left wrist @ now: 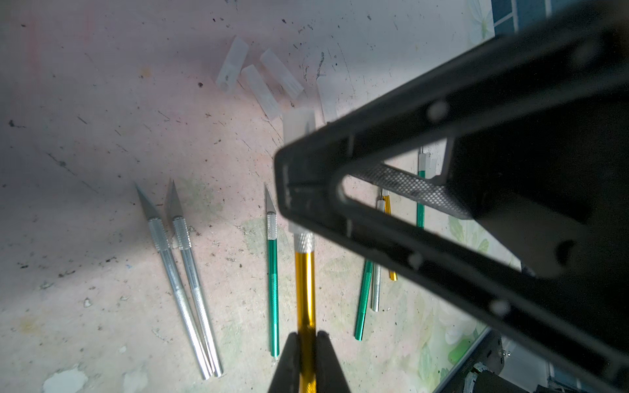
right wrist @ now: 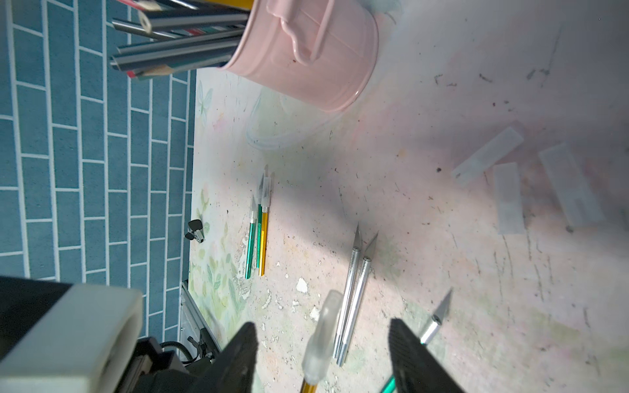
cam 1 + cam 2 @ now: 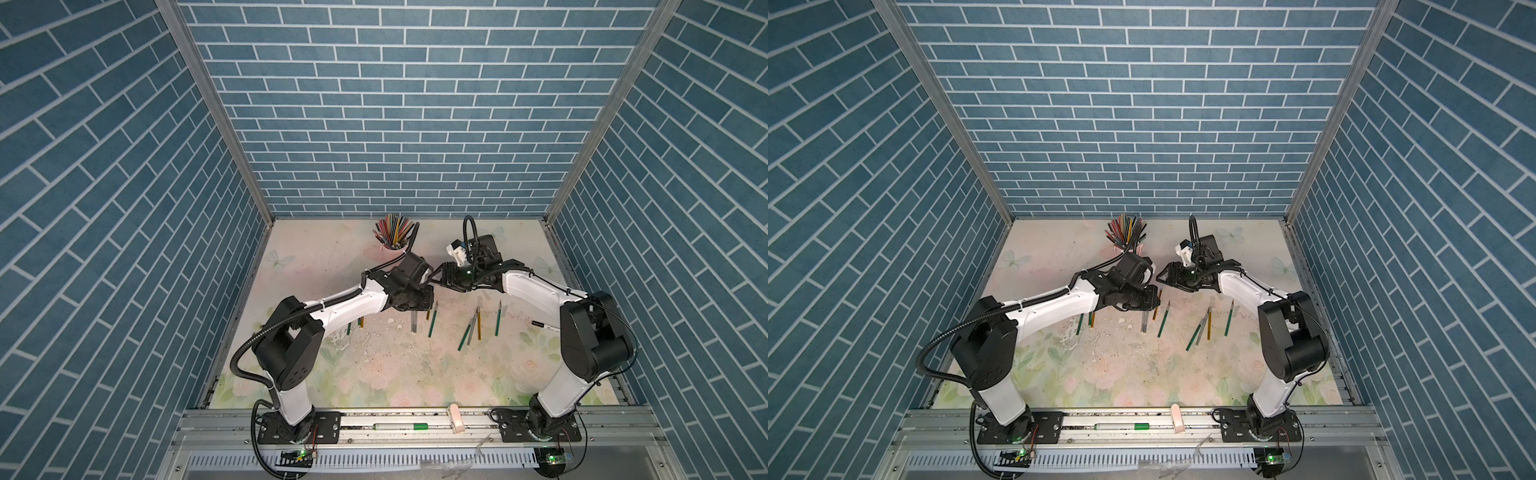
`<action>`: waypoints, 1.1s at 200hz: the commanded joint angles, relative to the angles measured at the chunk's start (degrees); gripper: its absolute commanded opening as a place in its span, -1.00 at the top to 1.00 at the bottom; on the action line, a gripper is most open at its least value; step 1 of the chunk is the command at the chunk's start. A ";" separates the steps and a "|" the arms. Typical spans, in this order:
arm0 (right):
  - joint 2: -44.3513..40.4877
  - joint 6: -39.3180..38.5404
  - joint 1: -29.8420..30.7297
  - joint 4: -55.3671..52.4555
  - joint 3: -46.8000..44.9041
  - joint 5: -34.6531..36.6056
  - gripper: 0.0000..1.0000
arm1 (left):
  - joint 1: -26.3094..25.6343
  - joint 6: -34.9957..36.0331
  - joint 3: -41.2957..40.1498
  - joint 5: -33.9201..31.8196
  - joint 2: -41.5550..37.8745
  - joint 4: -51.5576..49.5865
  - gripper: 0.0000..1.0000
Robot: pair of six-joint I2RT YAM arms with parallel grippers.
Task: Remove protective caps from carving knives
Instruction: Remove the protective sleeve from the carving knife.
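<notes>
Left wrist view shows the left pincer [image 1: 306, 337] clenched on the handle of a gold carving knife [image 1: 304, 282]. The knife is held up above the bench [image 1: 85, 153].

The knife tip has a whitish protective cap [image 2: 321, 337] on it. In the right wrist view, this cap sits between the two fingers of the right pincer [image 2: 321, 325]. The fingers [image 2: 243, 354] stand apart, one on each side of the cap. There is a gap on both sides, so they are not squeezing it.

Four loose caps [image 1: 260, 90] lie flat on the bench, close together. Two silver knives [image 1: 180, 272] with bare blades lie side by side, touching. A green knife [image 1: 272, 289] with a bare blade lies near them.

Three more knives [image 2: 258, 234], green and gold, lie in a tight bunch near the wall. Their tips look whitish, like caps, but they are small and hard to see.

A pink cup [image 2: 306, 58] full of pencils [image 2: 177, 37] stands at the back of the bench. In both top views the two pincers meet over the middle of the bench.
</notes>
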 commanded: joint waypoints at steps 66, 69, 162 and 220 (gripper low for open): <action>2.90 1.90 0.72 -0.63 2.18 0.23 0.40 | -0.31 0.37 1.11 -0.94 0.79 -0.83 0.77; 2.90 1.91 0.74 -0.64 2.18 0.23 0.42 | -0.33 0.42 1.15 -0.94 0.81 -0.82 0.76; 5.26 3.75 0.63 0.57 3.87 -1.35 1.00 | -0.29 1.48 0.10 -1.66 1.02 -1.50 0.77; 7.72 3.33 -0.81 -0.51 8.56 -1.24 1.00 | -0.34 2.71 -1.49 -1.72 -0.02 -3.61 0.76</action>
